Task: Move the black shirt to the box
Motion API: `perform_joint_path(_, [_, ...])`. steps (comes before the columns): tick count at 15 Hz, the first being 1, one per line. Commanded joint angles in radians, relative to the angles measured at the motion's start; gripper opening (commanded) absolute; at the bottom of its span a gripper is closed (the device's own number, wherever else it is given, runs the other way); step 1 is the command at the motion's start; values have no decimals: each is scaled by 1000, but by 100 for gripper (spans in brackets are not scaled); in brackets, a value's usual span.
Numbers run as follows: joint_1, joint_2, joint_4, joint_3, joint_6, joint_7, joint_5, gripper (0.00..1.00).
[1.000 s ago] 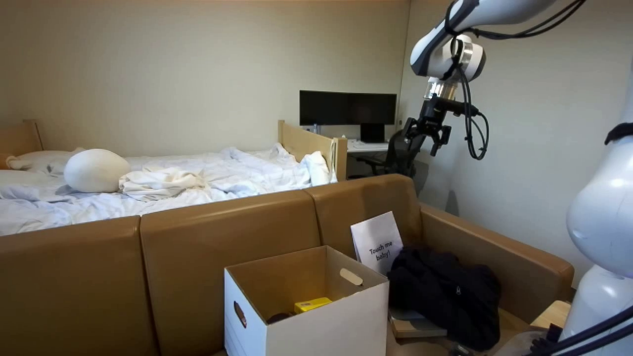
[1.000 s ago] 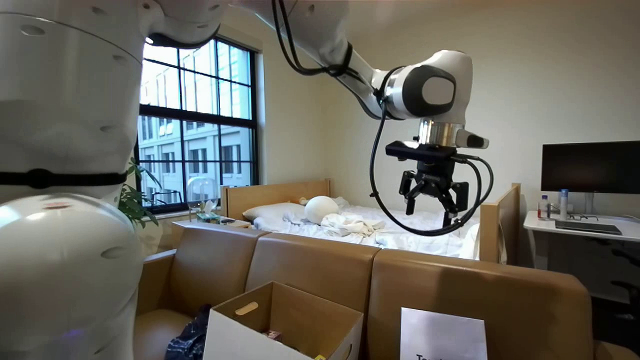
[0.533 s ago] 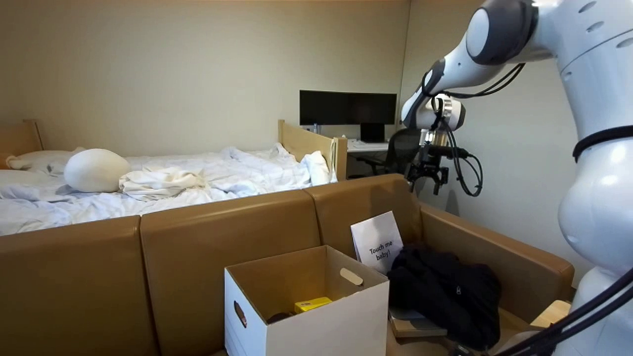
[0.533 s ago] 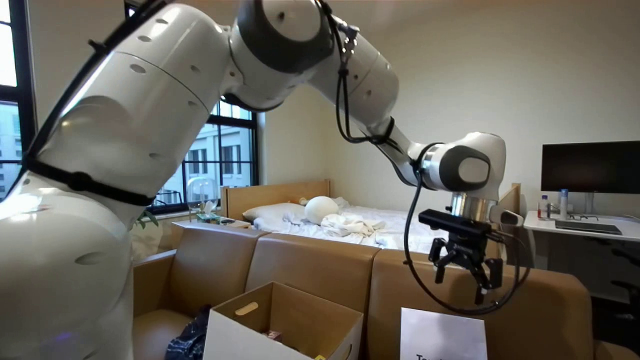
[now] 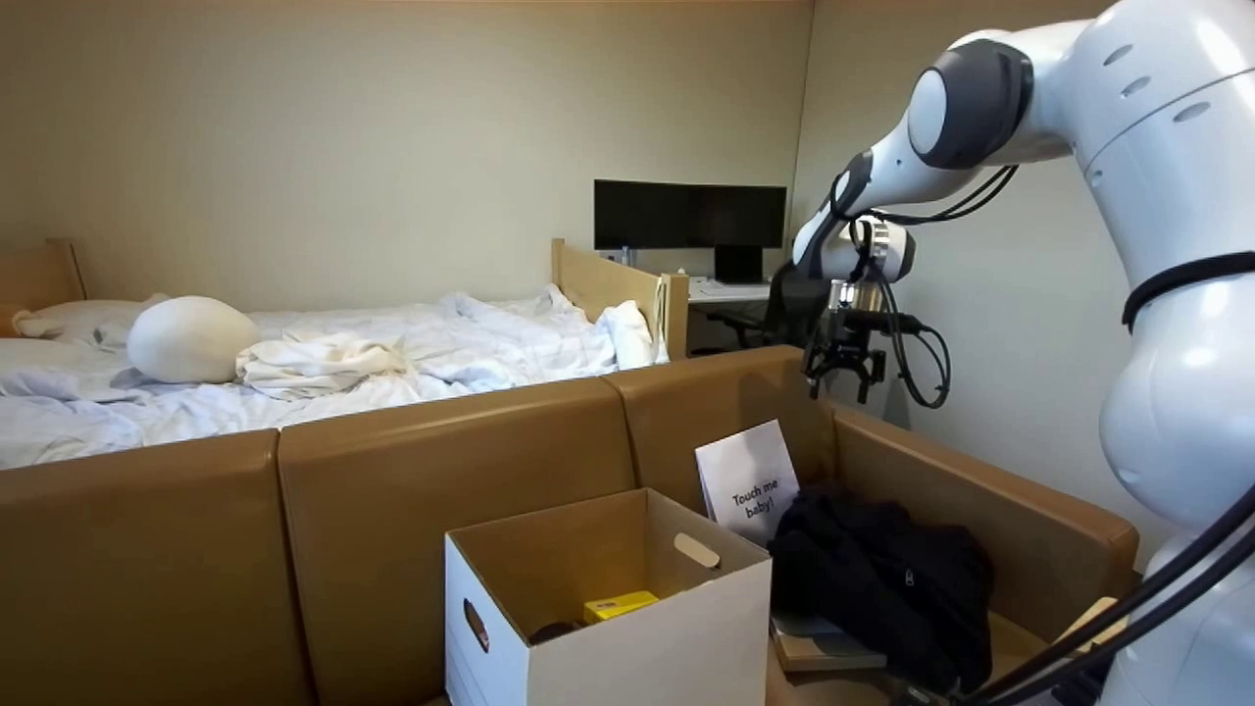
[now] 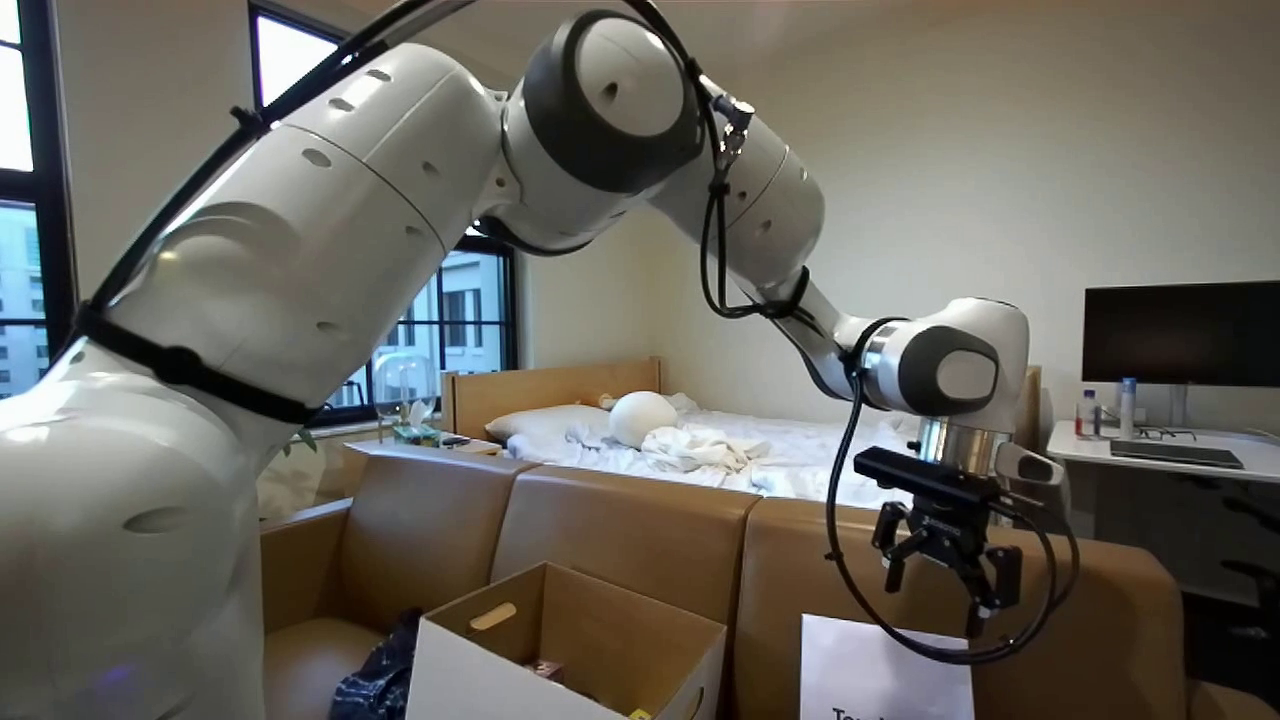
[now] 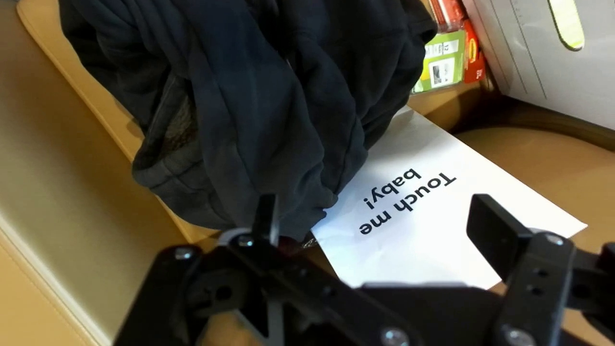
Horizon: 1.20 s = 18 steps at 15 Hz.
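We see a robot arm (image 6: pixel 340 230) reaching over a brown sofa (image 5: pixel 441 461). In the last second the arm has come down, bringing its pincer (image 6: pixel 935 598) lower; the pincer is spread wide and holds nothing. The black sweatshirt (image 5: pixel 882 579), the shirt of the task, lies crumpled at the sofa's end, outside but near the white cardboard box (image 5: pixel 647 637); neither has moved. We take this as the approach, with grasp and carry yet to come. In the wrist view the gap faces mostly a paper sign (image 7: pixel 432 250), "Touch me baby!", so the pincer probably must shift toward the sweatshirt before dropping further.
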Motion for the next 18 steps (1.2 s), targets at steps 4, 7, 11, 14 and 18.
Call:
perform_joint_path(4, [-36,274,170,48,83,150,5,100])
perform_joint_path(7, [-33,443,287,26,5,244,-43,100])
perform_joint_path(11, [-57,624,452,-14,-42,317,-88,100])
perform_joint_path(14, [-106,713,580,-4,-87,313,-91,100])
perform_joint_path(18, [-131,766,675,38,-136,306,-79,74])
